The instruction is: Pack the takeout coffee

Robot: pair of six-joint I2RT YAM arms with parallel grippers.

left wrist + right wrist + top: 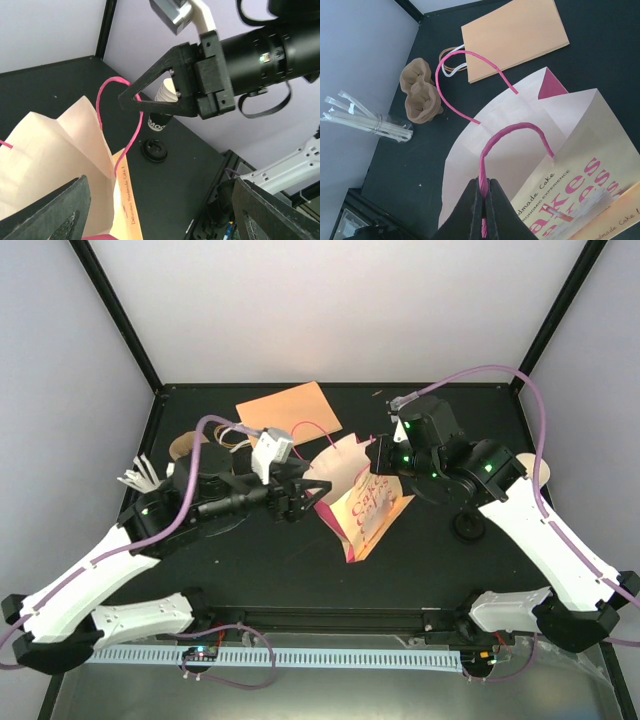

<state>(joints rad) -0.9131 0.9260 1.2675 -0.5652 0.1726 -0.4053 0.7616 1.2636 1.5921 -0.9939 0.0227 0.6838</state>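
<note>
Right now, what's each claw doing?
Left claw: open, holding nothing.
Right claw: closed on the bag's pink handle.

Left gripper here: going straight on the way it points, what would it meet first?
Probably the pink-handled paper bag, right ahead of the left gripper, jaws open; whether it would strike the rim or enter the mouth is unclear.

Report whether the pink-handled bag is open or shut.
Open: the bag gapes, inner walls showing, while the right tool pinches one pink handle.
</note>
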